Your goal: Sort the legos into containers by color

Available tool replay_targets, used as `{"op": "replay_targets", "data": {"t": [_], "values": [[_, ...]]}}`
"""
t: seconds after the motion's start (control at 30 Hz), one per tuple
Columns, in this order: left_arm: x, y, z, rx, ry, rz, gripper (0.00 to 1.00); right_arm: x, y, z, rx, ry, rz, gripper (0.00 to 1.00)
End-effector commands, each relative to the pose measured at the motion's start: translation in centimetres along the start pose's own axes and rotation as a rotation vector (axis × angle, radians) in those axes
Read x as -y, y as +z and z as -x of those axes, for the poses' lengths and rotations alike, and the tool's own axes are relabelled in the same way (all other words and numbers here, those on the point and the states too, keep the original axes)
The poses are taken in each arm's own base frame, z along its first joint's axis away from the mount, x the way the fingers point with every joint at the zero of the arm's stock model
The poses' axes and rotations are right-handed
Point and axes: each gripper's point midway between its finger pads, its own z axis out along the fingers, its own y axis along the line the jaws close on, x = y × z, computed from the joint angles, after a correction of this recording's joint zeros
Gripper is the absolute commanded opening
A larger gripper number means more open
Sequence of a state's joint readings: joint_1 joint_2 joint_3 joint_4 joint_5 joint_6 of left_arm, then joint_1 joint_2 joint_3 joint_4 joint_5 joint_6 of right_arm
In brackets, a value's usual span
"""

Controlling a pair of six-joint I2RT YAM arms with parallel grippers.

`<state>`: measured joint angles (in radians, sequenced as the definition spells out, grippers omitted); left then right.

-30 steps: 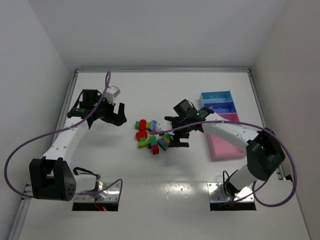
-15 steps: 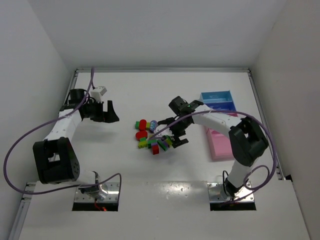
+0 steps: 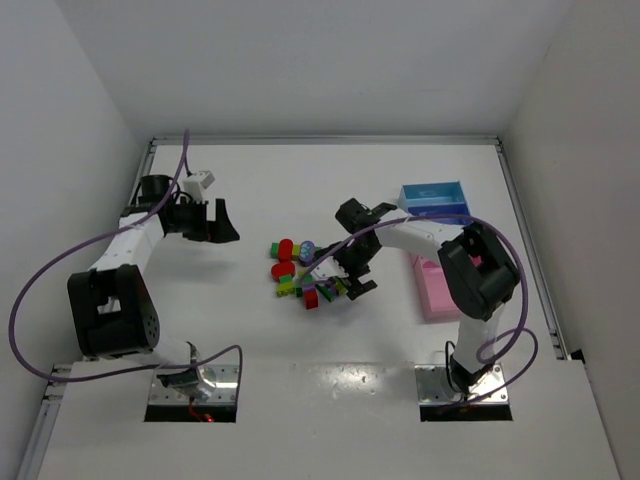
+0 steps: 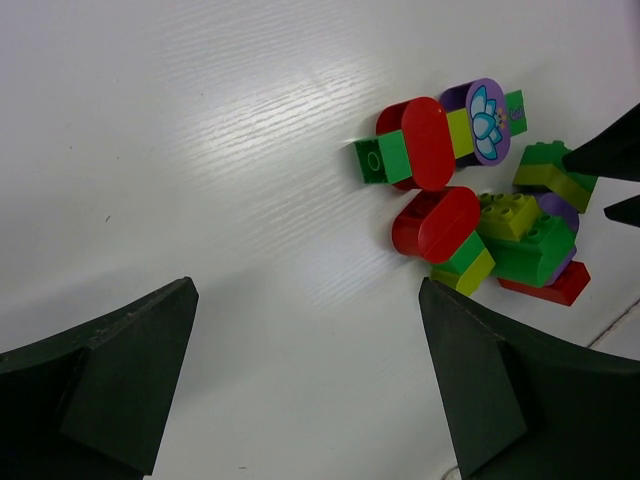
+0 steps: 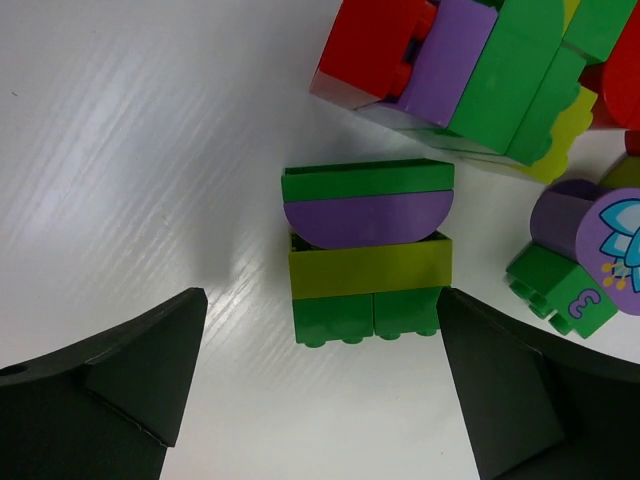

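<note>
Right gripper (image 5: 320, 335) is released. Its fingers (image 5: 110, 390) are spread wide, with a brick stack (image 5: 366, 250) of green, purple, yellow-green and green lying flat on the table (image 3: 300, 180) between them. There is a gap on each side and no contact that I can see. The rest of the pile (image 5: 480, 70) sits just beyond the stack: red, purple, green, plus a round purple piece with a flower print.

Left gripper (image 4: 310, 300) is also released, jaws apart over bare table, with the pile well off to its right.

Containers are at the far right of the table, well apart from the pile. The blue trays (image 3: 430, 196) sit at the back and the pink tray (image 3: 430, 295) nearer the arm bases. Whatever floor shows in them is plain blue or pink.

Hard to read: the right arm crosses the trays, hiding the join between blue and pink and the pink tray's right side, so I can't tell the exact tray count or the full contents. Neither wrist view shows a tray. From above, the right gripper covers part of the pile, so a brick count isn't reliable.
</note>
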<state>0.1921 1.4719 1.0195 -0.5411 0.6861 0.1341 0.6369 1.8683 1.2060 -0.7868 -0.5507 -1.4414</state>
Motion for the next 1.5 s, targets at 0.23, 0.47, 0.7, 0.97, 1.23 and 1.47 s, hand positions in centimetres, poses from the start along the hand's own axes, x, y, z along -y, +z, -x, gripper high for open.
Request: {"op": "replay_targets", "data": {"t": [0.23, 0.47, 0.7, 0.97, 1.23, 1.47], "values": [[-0.5, 0.2, 1.1, 0.023, 0.030, -0.027, 1.00, 3.3, -0.3, -0.5, 0.039, -0.083, -0.097, 0.99], [-0.7, 1.1, 0.3, -0.006, 0.000, -0.057, 1.00, 3.7, 0.1, -1.4, 0.027, -0.090, -0.091, 0.99], [-1.0, 1.4, 0.4, -0.007, -0.001, -0.057, 1.00, 3.6, 1.0, -2.3, 0.035, -0.086, -0.069, 0.99], [-1.4, 1.8, 0.0, -0.023, -0.013, -0.051, 1.00, 3.1, 1.5, -2.7, 0.027, -0.115, -0.051, 0.94], [-1.6, 2.0, 0.0, -0.023, -0.013, -0.051, 1.00, 1.8, 1.5, -2.6, 0.027, -0.154, -0.042, 0.84], [-1.6, 2.1, -0.4, -0.030, -0.020, -0.053, 1.00, 0.7, 1.8, -2.5, 0.023, -0.154, -0.012, 0.88]]}}
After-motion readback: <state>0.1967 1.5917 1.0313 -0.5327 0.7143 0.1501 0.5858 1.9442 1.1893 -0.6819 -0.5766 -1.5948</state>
